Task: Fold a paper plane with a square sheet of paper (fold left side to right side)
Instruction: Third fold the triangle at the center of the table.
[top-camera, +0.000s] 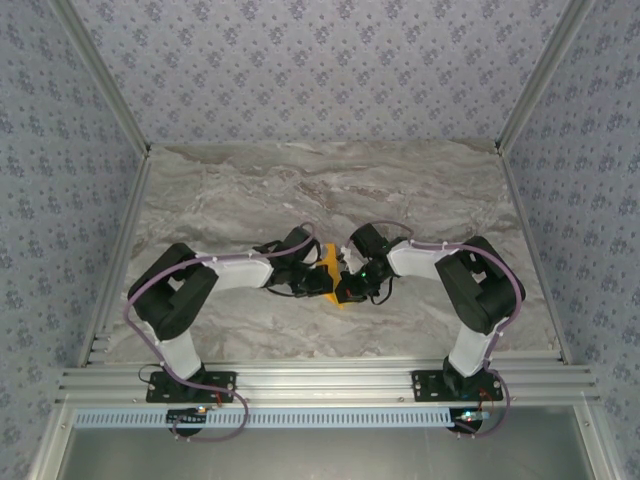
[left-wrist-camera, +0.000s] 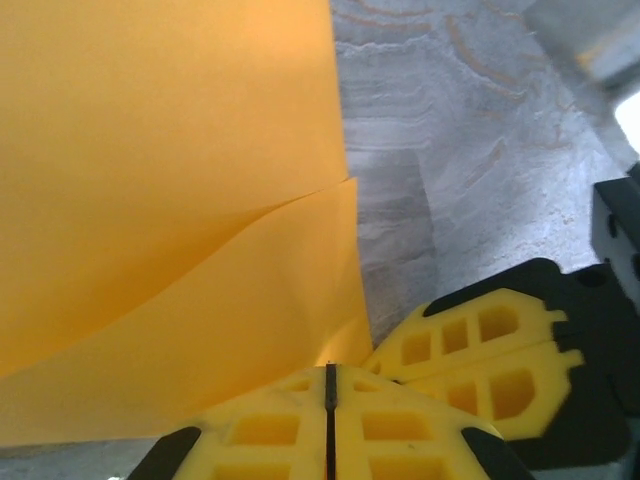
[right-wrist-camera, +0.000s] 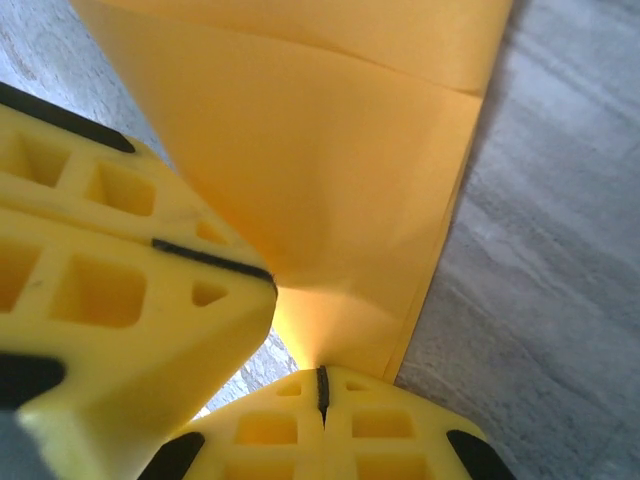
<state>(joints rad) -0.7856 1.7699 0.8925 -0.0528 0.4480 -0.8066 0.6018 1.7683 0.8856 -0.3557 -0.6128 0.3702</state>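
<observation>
The orange square sheet of paper is folded into layers and held just above the marble table between the two arms. In the left wrist view the sheet shows a curved fold edge. My left gripper is shut on its lower edge. My right gripper is shut on a pinched corner of the sheet, right beside the left gripper's fingers. In the top view the left gripper and right gripper almost touch. Whether the sheet has a paper plane's shape I cannot tell.
The right gripper's yellow fingers crowd the left wrist view's lower right. Aluminium rails border the table's near edge, and patterned walls enclose the back and sides. Bare marble lies behind the grippers.
</observation>
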